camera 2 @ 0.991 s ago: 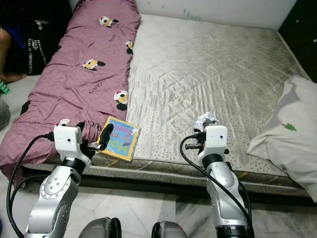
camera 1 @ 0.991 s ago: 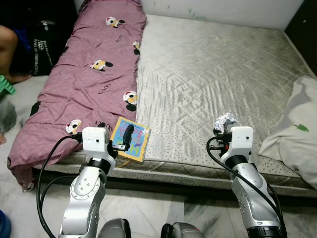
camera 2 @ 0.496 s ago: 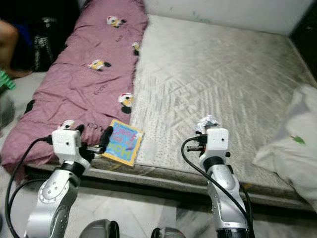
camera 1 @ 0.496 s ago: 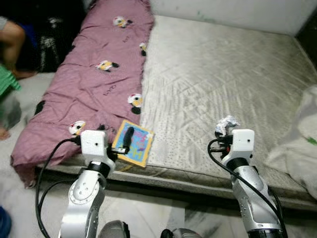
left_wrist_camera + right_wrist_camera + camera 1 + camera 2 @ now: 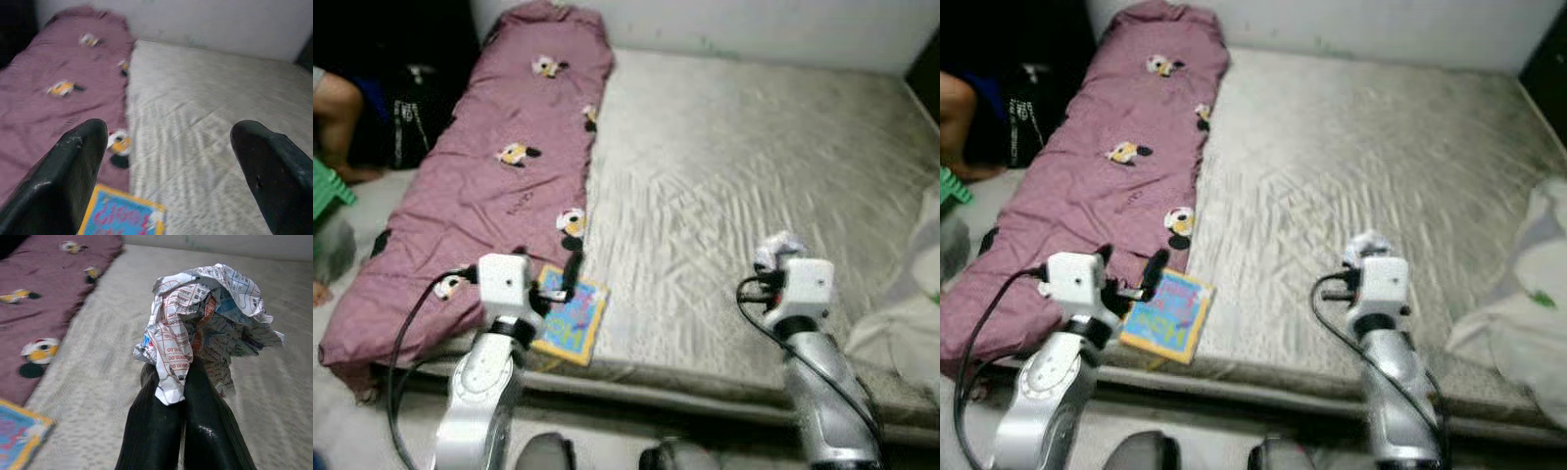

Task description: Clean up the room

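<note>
- Left eye view: a bare grey quilted mattress (image 5: pixel 734 186), its stitching in a diamond pattern, lies low on a pale floor; a mauve quilt (image 5: pixel 489 186) printed with cartoon mouse heads runs along its left side; a flat picture book (image 5: pixel 570 326) with a yellow border and a blue cover sits at the near edge, partly over the quilt's hem, its lettering too blurred to read; the left gripper (image 5: pixel 570 277) hangs high above the bed, well clear of the book; the right gripper (image 5: pixel 775 257) holds a crumpled paper ball (image 5: pixel 779 245) above the mattress; a white pillow (image 5: pixel 911 313) lies at the right corner; a person's bare knee (image 5: pixel 335 98) shows at the far left beside a green plastic object (image 5: pixel 328 186).
- Right eye view: the same scene; book (image 5: pixel 1167 315) near the left arm, paper ball (image 5: pixel 1365 244) above the right wrist housing.
- Left wrist view: the two black fingers (image 5: pixel 73 166) stand wide apart, holding nothing; the book's yellow rim and blue cover with pink letters (image 5: pixel 122 218) lie below them; quilt (image 5: pixel 54 93) and mattress (image 5: pixel 205 107) stretch beyond.
- Right wrist view: the black ribbed fingers (image 5: pixel 151 431) are pressed together, clamped on the paper ball (image 5: pixel 200 328); the paper is white newsprint-like sheet with red and blue print, the words too small to read.
</note>
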You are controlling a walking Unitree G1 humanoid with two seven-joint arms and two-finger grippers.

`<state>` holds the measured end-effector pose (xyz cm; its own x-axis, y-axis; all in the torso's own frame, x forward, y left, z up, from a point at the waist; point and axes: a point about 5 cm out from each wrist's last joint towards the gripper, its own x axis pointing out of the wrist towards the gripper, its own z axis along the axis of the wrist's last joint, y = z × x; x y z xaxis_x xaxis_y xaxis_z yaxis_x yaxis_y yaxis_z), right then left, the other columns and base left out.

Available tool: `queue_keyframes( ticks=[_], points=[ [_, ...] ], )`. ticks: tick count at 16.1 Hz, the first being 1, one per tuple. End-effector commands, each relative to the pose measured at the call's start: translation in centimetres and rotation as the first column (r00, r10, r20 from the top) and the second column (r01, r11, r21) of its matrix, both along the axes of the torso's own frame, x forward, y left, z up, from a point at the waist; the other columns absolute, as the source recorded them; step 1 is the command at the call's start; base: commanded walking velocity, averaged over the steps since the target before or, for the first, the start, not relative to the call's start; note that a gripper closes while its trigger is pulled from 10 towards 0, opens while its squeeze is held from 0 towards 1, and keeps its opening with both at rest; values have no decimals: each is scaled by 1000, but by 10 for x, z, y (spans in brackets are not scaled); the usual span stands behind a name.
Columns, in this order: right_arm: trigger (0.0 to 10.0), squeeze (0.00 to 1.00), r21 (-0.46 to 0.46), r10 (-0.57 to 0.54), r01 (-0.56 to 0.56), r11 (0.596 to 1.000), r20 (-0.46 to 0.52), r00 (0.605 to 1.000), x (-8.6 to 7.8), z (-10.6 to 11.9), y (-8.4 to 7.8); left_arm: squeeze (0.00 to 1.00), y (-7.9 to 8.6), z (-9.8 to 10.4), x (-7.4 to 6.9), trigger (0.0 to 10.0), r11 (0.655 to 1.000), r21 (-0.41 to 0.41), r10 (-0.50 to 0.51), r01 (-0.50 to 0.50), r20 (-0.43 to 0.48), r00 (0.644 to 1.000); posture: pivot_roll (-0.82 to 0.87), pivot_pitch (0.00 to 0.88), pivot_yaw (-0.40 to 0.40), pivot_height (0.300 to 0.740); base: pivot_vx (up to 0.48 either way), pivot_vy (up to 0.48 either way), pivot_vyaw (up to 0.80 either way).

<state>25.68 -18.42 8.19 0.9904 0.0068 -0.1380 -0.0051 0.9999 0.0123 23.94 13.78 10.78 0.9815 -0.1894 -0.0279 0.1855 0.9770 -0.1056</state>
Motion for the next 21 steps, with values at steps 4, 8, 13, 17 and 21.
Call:
queue_keyframes(
  ticks=[4,8,13,17,21],
  points=[
    [10000,0,-23,-16,15,1000,-15,1000,1,-1,-5,0,-2,-1,3,10000,1000,7,-3,3,-13,1000,-6,122,-42,740,0,0,-400],
    [10000,0,-29,8,-8,1000,-21,1000,-3,0,-1,0,2,-2,-2,10000,999,38,25,-25,-14,1000,-2,149,-66,740,0,0,-800],
    [10000,0,36,63,-62,997,-33,997,-4,-14,22,0,17,-29,-16,10000,990,130,65,-51,-109,992,58,132,-47,740,0,0,0],
    [10000,0,67,99,-100,993,31,995,9,2,34,0,30,-25,-23,10000,983,144,123,-109,-95,988,67,94,-67,740,0,0,0],
    [10000,0,58,65,-66,996,27,998,25,-2,31,0,38,-10,2,10000,975,132,184,-181,-16,983,40,110,-83,740,0,0,0]
  ],
)
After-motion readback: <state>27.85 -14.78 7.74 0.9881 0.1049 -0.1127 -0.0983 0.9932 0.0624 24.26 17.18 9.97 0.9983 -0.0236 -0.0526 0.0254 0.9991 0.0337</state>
